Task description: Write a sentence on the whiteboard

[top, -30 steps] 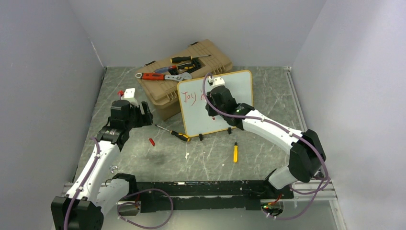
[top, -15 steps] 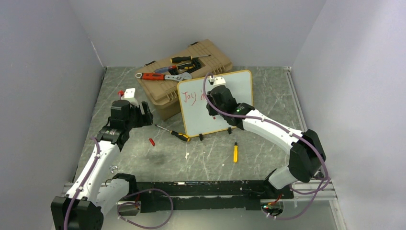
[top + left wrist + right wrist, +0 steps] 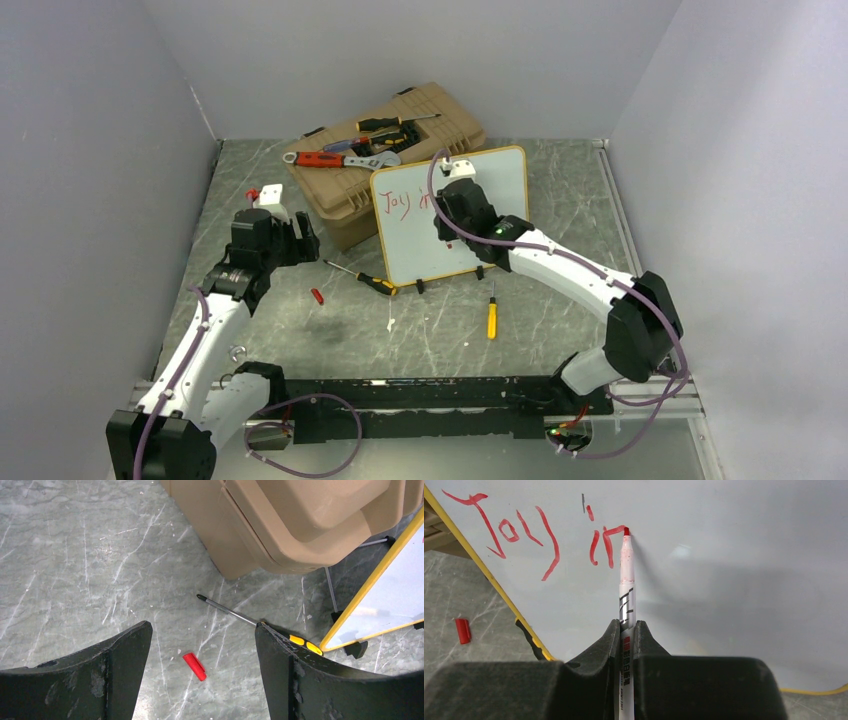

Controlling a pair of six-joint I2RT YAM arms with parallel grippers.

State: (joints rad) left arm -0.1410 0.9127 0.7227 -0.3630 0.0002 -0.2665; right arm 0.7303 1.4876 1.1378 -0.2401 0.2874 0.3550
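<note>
Near the middle of the grey marbled table (image 3: 560, 200), the whiteboard (image 3: 415, 250) stands tilted back on its black clip feet, just in front of a tan toolbox (image 3: 450, 120) with hand tools lying on its lid. On its upper left, the sentence (image 3: 551, 537) reads "Joy in" in thin red strokes. The right gripper (image 3: 626, 630) has its 2 fingers clamped tight on a white marker (image 3: 626, 595), whose red tip touches the board at the top of the "n". The left gripper (image 3: 202, 630) hangs over bare table to the left of the board, its jaws spread wide and holding nothing. Below it lie a small red cap (image 3: 194, 666) and a screwdriver (image 3: 250, 622) with a yellow-and-black handle.
</note>
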